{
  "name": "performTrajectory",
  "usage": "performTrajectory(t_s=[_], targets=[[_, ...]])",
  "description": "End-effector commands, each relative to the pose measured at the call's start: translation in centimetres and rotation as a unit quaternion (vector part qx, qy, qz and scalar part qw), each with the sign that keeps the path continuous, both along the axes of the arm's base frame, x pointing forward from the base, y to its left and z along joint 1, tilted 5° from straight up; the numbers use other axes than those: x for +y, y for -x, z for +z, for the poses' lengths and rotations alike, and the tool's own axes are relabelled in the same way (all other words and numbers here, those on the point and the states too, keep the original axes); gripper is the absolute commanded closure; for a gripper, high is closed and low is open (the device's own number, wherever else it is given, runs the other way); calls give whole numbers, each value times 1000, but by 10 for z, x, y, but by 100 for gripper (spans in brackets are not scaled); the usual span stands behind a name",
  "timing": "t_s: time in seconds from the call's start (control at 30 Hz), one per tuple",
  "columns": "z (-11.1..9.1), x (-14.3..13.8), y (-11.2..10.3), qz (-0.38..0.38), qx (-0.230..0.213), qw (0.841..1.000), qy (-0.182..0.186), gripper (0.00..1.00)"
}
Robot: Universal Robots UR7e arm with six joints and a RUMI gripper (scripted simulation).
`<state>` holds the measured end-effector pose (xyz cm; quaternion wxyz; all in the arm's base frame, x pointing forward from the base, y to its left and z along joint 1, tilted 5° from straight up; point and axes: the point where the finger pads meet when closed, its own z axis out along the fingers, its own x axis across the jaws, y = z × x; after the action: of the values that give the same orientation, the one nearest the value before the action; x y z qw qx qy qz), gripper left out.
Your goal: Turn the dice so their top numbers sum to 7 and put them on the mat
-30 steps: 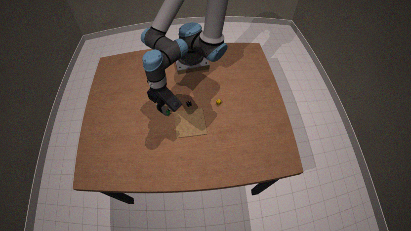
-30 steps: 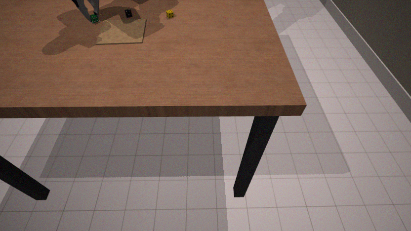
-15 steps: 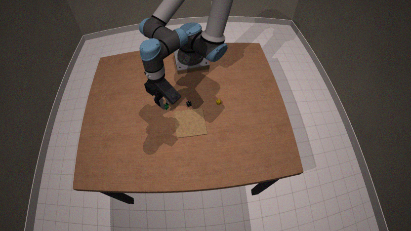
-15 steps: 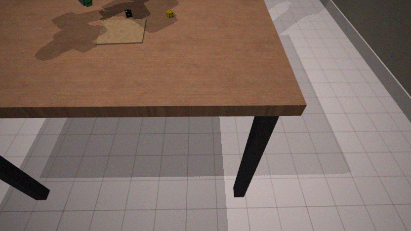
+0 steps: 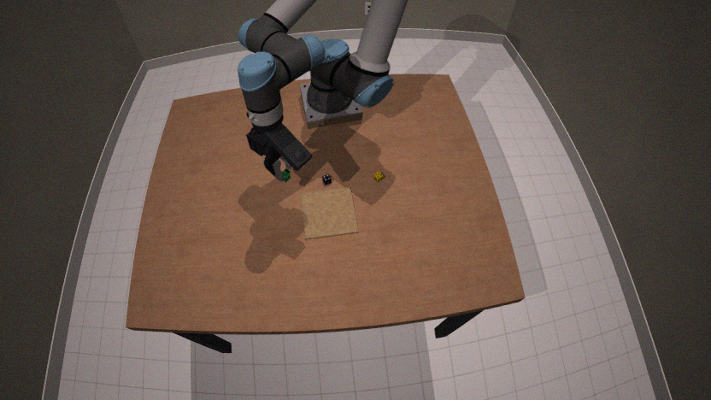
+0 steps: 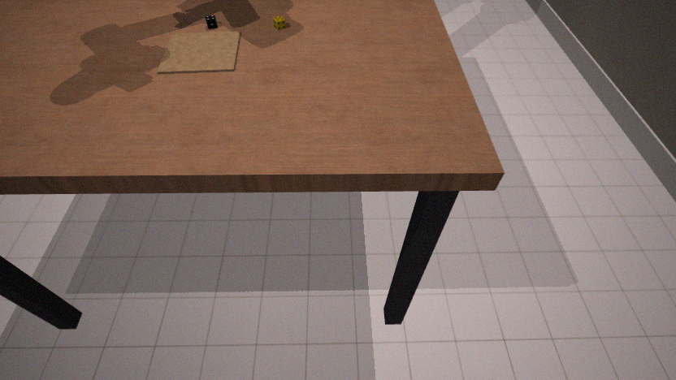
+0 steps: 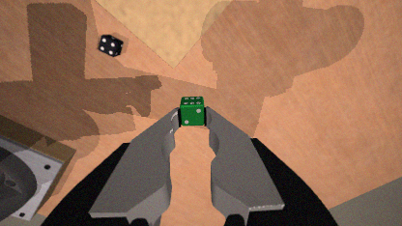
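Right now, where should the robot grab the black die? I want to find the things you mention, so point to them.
Pinch two opposite upright sides of the black die (image 5: 326, 179) (image 6: 211, 22) (image 7: 111, 45), probably coming from straight above. It's a little cube sitting flat, with nothing touching those sides.

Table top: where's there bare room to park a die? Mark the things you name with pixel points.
Bare wood stretches from the mat (image 5: 329, 214) (image 6: 201, 53) (image 7: 166, 24) to the table's near edge, and right of the yellow die (image 5: 378, 176) (image 6: 279, 22). It's crowded behind the mat: black die (image 5: 326, 179) (image 6: 211, 22) (image 7: 110, 45), then pincer (image 5: 284, 173) (image 7: 192, 108) gripping the green die (image 5: 285, 176) (image 7: 192, 115).
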<state>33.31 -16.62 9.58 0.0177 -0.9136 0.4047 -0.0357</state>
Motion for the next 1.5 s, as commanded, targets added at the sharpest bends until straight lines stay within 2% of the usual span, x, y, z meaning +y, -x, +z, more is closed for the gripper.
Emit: performTrajectory(t_s=[0.0, 0.47, 0.7, 0.9, 0.97, 1.27, 1.47], targets=[[2, 0, 0, 0, 0, 1000, 0, 97], [2, 6, -2, -26, 0, 1000, -2, 97], [3, 24, -7, -99, 0, 995, -8, 97], [5, 46, -11, -190, 1, 982, -15, 97], [5, 46, -11, -190, 1, 982, -15, 97], [7, 79, -13, -331, 1, 943, -26, 97], [7, 95, -12, -397, 1, 917, -32, 97]])
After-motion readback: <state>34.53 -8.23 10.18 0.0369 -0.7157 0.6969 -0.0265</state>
